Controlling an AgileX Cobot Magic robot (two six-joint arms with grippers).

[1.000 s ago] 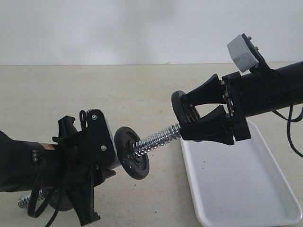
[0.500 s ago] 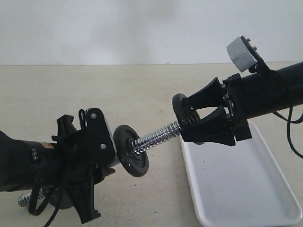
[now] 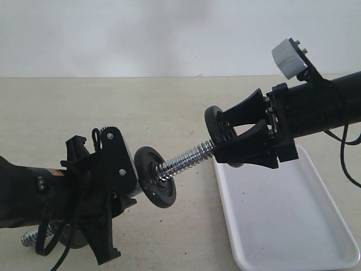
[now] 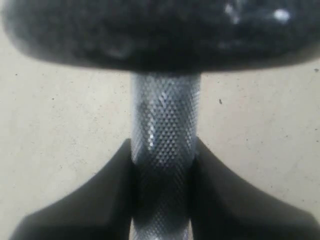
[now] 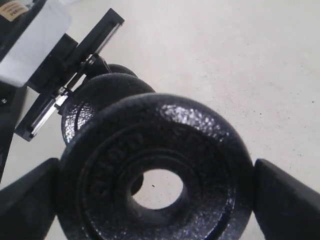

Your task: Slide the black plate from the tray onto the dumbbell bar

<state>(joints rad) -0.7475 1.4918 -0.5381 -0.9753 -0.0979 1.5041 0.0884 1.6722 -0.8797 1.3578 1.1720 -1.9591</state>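
Black plate [image 3: 212, 122] raised, right gripper [image 3: 219, 135] gripping it, left gripper [image 4: 162, 155] gripping bar [image 3: 186, 160], lettering [image 5: 112, 160] illegible

A beige tabletop [image 3: 169, 113] is stretching back to a white wall [image 3: 141, 34]. The bar's black disc [image 3: 152, 193] is hanging tilted above it (left of centre), and a threaded chrome end [image 3: 27, 241] is poking out lower left.
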